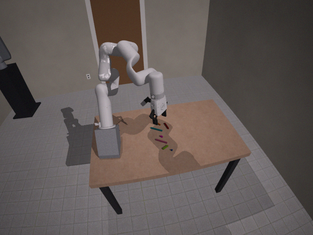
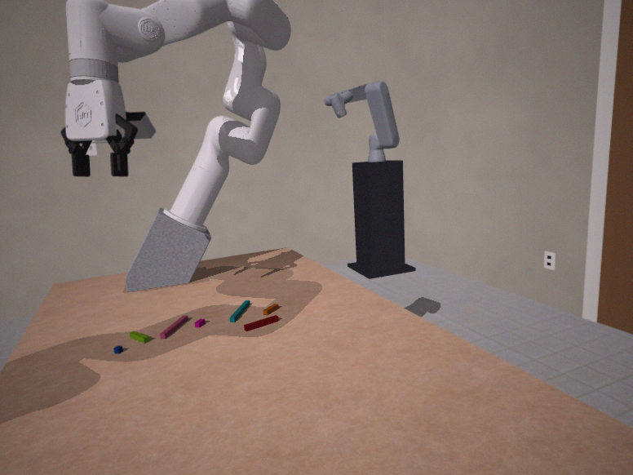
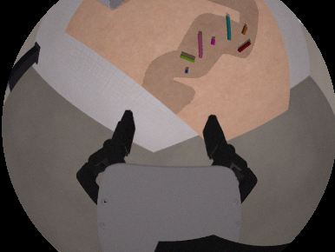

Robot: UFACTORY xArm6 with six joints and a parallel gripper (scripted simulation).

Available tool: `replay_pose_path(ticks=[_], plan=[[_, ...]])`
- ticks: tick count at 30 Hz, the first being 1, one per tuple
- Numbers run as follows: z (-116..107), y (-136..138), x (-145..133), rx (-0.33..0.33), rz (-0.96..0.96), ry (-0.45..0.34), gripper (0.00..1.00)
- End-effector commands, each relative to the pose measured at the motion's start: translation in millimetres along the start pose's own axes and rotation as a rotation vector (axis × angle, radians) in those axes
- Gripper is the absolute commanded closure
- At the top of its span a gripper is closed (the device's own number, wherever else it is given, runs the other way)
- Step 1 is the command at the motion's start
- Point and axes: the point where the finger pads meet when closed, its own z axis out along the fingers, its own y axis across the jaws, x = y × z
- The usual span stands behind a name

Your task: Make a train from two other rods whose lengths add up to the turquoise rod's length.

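Observation:
My gripper (image 1: pixel 159 118) (image 2: pixel 99 175) (image 3: pixel 170 121) is open and empty, high above the table. The turquoise rod (image 1: pixel 156 129) (image 2: pixel 239 311) (image 3: pixel 228 28) lies flat, with the orange rod (image 1: pixel 158 123) (image 2: pixel 271 309) (image 3: pixel 245 29) and the red rod (image 1: pixel 165 125) (image 2: pixel 261 322) (image 3: pixel 244 46) near it. The pink rod (image 1: pixel 161 141) (image 2: pixel 174 326) (image 3: pixel 200 44) lies apart, the small magenta rod (image 1: pixel 161 136) (image 2: pixel 200 322) (image 3: pixel 213 42) between it and the turquoise one. The lime rod (image 1: pixel 165 147) (image 2: pixel 139 336) (image 3: pixel 187 58) and the tiny blue rod (image 1: pixel 171 150) (image 2: pixel 117 349) (image 3: pixel 187 70) lie beyond the pink rod. No rods touch.
The rods lie on the wooden table (image 1: pixel 207 131) (image 2: pixel 357 398) (image 3: pixel 260 87), partly in the arm's shadow. The arm's grey base block (image 1: pixel 108 142) (image 2: pixel 165 255) stands at one end of the table. Another arm on a black pedestal (image 1: pixel 17 91) (image 2: pixel 378 215) stands away from the table.

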Motion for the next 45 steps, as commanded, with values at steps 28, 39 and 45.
replay_pose_path(ticks=[28,39,45], plan=[[166.2,31.9,-52.7,0.003,1.123,0.092,0.0],[225.7,31.5,-53.5,0.041,1.478,0.107,0.0],[239.4,30.5,-52.6,0.052,1.558,0.107,0.0]])
